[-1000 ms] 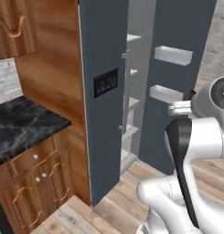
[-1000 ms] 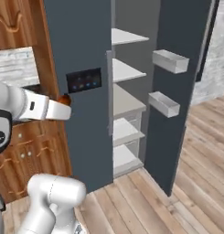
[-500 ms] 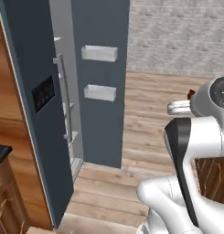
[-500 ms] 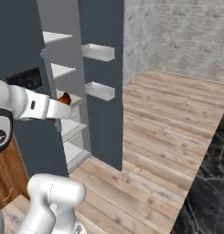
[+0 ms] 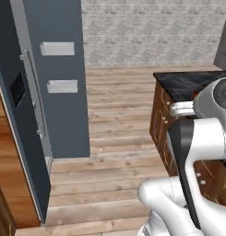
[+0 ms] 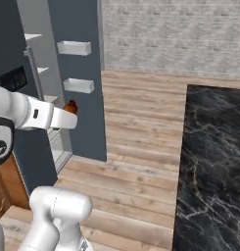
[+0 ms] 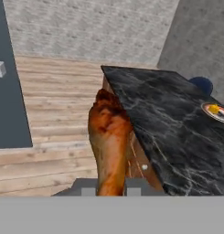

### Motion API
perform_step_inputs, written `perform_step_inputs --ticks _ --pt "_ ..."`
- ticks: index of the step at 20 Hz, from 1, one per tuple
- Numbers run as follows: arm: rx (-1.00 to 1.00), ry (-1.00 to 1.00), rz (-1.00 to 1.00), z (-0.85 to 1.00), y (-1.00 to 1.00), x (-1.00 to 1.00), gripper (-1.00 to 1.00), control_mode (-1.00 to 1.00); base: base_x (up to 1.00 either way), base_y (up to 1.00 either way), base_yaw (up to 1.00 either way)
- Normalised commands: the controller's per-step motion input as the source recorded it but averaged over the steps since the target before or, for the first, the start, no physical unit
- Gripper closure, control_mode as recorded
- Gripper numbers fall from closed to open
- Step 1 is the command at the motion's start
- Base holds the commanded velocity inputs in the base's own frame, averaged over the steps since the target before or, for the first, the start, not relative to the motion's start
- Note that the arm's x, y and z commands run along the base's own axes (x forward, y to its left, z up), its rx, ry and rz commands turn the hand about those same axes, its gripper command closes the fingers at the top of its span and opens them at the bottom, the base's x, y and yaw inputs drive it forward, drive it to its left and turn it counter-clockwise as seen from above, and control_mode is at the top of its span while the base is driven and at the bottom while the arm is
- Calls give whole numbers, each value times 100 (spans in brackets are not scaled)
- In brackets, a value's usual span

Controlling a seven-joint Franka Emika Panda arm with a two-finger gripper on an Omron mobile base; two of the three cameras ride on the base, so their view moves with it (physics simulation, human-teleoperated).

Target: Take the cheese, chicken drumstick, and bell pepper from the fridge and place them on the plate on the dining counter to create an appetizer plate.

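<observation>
Slate-grey fridge (image 5: 59,87) stood open at nine o'clock in the left base view, counter (image 5: 193,83) at three. In the right base view, my gripper (image 6: 70,107) carried the drumstick (image 6: 70,105) at ten o'clock. In the hand view, my jaws pinched the drumstick (image 7: 109,141) at centre; the plate (image 7: 216,111) sat at three o'clock on the counter (image 7: 168,123).

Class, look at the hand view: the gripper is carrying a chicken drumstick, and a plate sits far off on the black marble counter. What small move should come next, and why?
Probably carry on toward the plate. The gripper is shut on the chicken drumstick, and the plate, already holding a yellow piece, lies across the dining counter, seemingly out of reach.
</observation>
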Motion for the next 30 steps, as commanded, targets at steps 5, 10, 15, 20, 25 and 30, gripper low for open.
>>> perform_step_inputs --ticks 5,10,15,20,25,30 --pt "0 0 0 0 0 0 100 100 -100 61 -35" --pt "0 0 0 0 0 0 100 100 -95 -43 -33" --pt "0 0 0 0 0 0 100 100 -39 -100 -23" --pt "0 0 0 0 0 0 100 100 -4 -100 -14" --pt "0 0 0 0 0 0 100 100 -21 -100 -8" --pt "0 0 0 0 0 0 100 100 -36 -100 -6"
